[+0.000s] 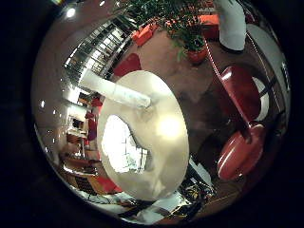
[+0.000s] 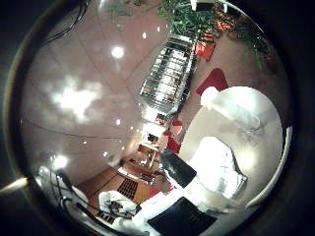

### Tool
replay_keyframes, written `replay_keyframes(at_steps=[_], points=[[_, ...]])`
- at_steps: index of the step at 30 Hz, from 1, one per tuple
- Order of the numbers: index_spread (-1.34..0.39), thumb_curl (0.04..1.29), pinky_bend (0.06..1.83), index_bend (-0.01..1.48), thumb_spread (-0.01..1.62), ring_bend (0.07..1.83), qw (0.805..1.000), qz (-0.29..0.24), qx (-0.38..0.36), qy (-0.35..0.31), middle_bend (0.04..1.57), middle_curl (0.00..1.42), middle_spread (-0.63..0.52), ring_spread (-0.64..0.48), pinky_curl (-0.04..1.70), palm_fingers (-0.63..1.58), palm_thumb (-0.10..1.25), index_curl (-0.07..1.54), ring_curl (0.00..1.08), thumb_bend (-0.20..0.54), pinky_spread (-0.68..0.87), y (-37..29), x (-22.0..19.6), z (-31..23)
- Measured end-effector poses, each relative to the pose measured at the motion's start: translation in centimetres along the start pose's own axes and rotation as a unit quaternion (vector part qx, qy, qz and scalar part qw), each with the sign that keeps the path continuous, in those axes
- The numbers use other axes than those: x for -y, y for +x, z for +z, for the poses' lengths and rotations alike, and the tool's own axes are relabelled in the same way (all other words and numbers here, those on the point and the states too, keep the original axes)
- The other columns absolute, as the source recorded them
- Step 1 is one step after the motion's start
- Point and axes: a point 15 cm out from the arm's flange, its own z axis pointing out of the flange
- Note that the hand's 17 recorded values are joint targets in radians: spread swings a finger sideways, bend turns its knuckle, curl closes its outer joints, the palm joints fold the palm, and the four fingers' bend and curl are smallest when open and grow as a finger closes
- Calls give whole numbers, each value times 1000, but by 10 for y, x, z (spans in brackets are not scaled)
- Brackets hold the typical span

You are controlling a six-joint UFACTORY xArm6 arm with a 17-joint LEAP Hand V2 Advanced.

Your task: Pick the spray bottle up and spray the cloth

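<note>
the hand (image 2: 179,196) shows only in the thumb side palm view, as blocky parts in white and black. one dark, rounded, glossy segment sits above a white housing, and a flat black panel with straight edges lies below it.

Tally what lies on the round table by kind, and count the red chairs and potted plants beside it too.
Spray bottle, standing on the table: 1
Cloth on the table: 1
Red chairs beside the table: at least 2
Potted plants on the floor: 1
Total: at least 5
</note>
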Motion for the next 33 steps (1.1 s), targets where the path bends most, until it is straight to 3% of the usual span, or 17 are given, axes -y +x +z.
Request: replay_keyframes(at_steps=[13, 33], points=[[-129, 289, 327, 146, 1017, 358, 997, 50, 52, 15, 223, 342, 217, 224, 311, 23, 480, 245, 240, -27, 344, 60, 2, 47], [-79, 291, 313, 147, 979, 387, 996, 19, 54, -62, 264, 343, 219, 220, 322, 58, 428, 249, 257, -28, 333, 36, 21, 175]])
